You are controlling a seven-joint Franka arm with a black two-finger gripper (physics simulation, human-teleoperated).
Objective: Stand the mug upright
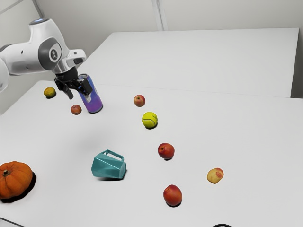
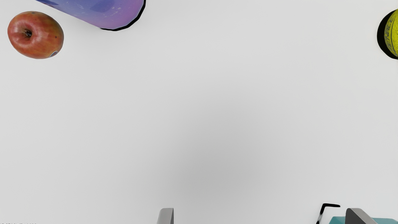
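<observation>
Since the mug lies on its side on the table, its handle turned upward, the pictures show it short of upright; which end is its mouth I cannot tell for sure. I have the gripper raised above the table, off toward the can in the exterior view; its 2 fingers stand wide apart, with nothing held between them; in the wrist view a teal part of the mug appears by 1 fingertip. Handle-up, the mug probably rests on 1 of its flat facets, which should keep it from rolling; I judge that the task calls for bringing the open fingers over to it, gripping the body or handle, turning it through about a quarter and letting it down on its base.

As for room, the pumpkin sits well apart toward the exterior view's left; 2 red fruits, 1 nearer the tennis ball and 1 lower in that view, lie toward its right, leaving bare table around the mug for a turn; the can and the small apple beside it deserve a wide berth, as a low sideways swing could knock them; I would travel high, then descend.
</observation>
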